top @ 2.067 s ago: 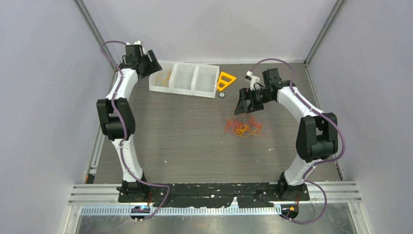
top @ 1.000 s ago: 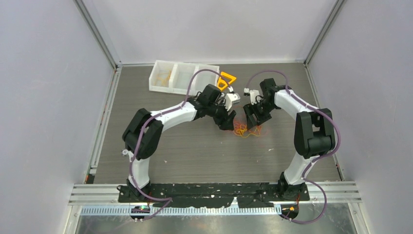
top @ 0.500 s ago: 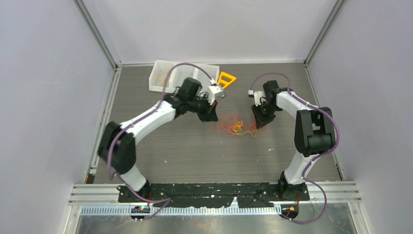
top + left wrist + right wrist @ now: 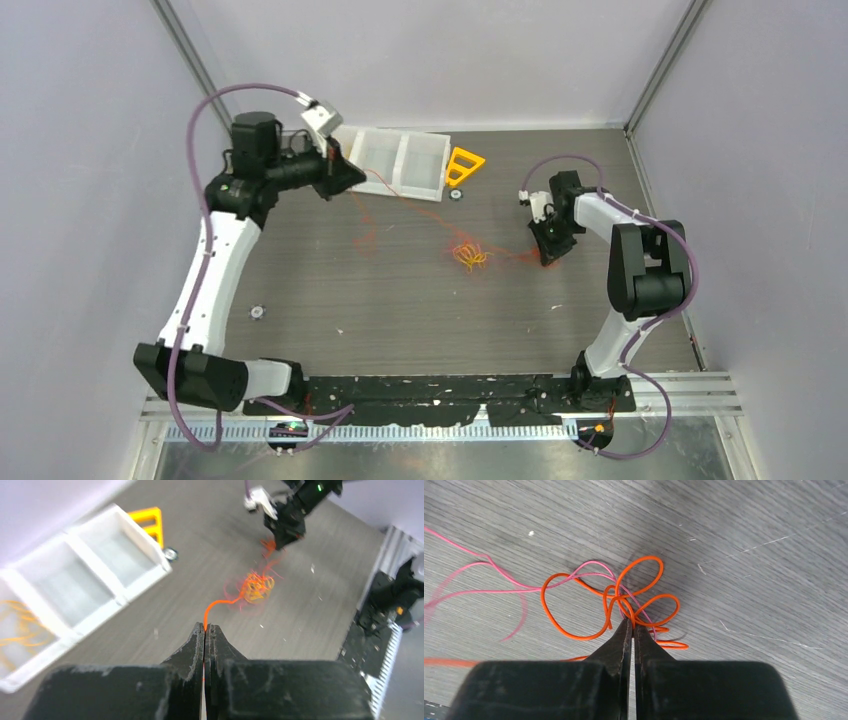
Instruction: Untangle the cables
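The cables (image 4: 468,254) are a small orange and yellow clump mid-table, also in the left wrist view as the clump (image 4: 257,586). My left gripper (image 4: 350,178) hangs raised beside the white tray, shut on one orange strand (image 4: 222,601) that stretches back to the clump. The strand enters its closed tips (image 4: 205,627). My right gripper (image 4: 550,256) is down at the table just right of the clump, shut (image 4: 629,623) on orange loops (image 4: 574,607). A thin pink strand (image 4: 484,562) crosses those loops and trails off to the left.
A white three-bin tray (image 4: 443,165) stands at the back, with yellow-orange strands in its left bin (image 4: 20,630). An orange-yellow triangle (image 4: 464,164) and a small round part (image 4: 456,194) lie to its right. Another small round piece (image 4: 257,312) lies near the left edge.
My left arm has swung from the table's middle up to the back left, drawing one orange strand out of the clump. The right gripper has closed on loops and shifted slightly right.
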Controlling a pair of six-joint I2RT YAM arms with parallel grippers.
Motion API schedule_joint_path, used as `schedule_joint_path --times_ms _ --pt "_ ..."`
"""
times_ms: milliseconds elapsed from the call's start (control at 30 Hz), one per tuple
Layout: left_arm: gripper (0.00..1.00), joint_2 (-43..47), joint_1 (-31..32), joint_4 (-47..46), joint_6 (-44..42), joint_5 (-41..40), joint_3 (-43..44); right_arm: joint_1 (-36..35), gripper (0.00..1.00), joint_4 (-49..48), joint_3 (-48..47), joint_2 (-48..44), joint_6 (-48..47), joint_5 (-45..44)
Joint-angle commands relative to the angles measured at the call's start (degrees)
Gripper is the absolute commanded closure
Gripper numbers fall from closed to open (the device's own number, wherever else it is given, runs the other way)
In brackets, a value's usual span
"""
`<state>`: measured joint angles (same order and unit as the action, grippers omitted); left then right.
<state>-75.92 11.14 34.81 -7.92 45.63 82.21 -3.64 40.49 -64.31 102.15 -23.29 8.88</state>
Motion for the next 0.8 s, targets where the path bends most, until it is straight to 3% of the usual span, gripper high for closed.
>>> schedule_joint_path --times_ms 0,100,333,467,567,767 --pt "1.00 4.06 -6.27 2.06 1.11 3.37 6.52 1.66 0.95 -2.72 1.75 -0.24 -4.38 -5.22" --pt "1.00 4.29 -10.59 1.83 2.92 5.37 8.56 2.78 0.94 -2.96 2.08 -0.42 -5.35 -6.08" --pt "1.00 4.38 -13.76 -0.96 6.08 6.13 15.06 5.23 0.95 -2.69 2.32 -1.31 -6.68 -6.62" --pt "1.00 3.35 -13.75 -4.93 9.30 5.01 15.92 5.39 0.93 -0.11 1.49 -1.74 -6.75 -1.75" --pt "1.00 1.75 -13.74 -9.98 12.36 1.78 15.49 5.40 0.87 2.91 -0.14 -2.01 -6.08 3.49" --pt "1.00 -6.21 -13.27 -19.35 16.31 -0.37 17.59 5.40 0.86 5.42 -2.29 -3.56 -4.39 8.45"
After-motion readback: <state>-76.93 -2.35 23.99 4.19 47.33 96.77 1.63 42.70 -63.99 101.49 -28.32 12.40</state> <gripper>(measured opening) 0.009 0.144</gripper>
